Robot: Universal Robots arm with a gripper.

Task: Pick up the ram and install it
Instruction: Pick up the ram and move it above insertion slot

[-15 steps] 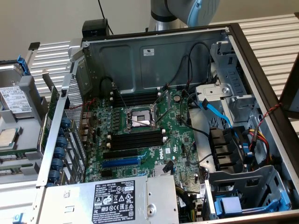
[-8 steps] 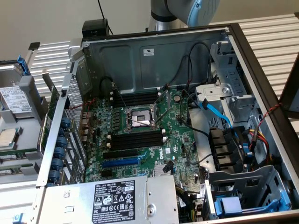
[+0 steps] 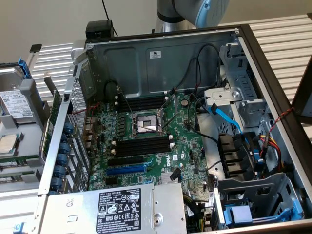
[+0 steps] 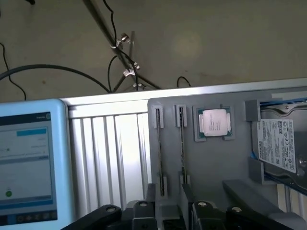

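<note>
**Tool over the parts tray: fingers apart, nothing held**

Tool: two-finger type on the arm, hanging above a grey parts tray that lies on the slatted metal desk.

Ram: thin stick stood on edge in a tray slot. It starts just ahead of one fingertip and runs away from the tool. A second stick of like kind stands in the neighbouring slot, ahead of the other fingertip.

Other tray contents: processor chip, past the second stick on the side away from the ram. A hard drive lies farther out the same way. A touchscreen pendant sits off the tray on the tool's opposite side.

Destination: open computer case beside the tray, holding the motherboard with its black memory slots.

Hazards, as judged:
- The two sticks stand close together. An off-centre descent could land a finger on a stick's edge or straddle both.
- The slot end-posts sit near the fingers. A catch there could jolt the tray.
- A stick gripped edge-on gives little surface. A hold near one end could tilt the ram and jam it in its slot.
- Loose cables cross the board near the memory slots. A skewed stick would likely fail to seat.

Tool condition: the fingers stand well apart, with the tray floor showing between them. They grip nothing, and no contact with either stick can be made out.
</note>
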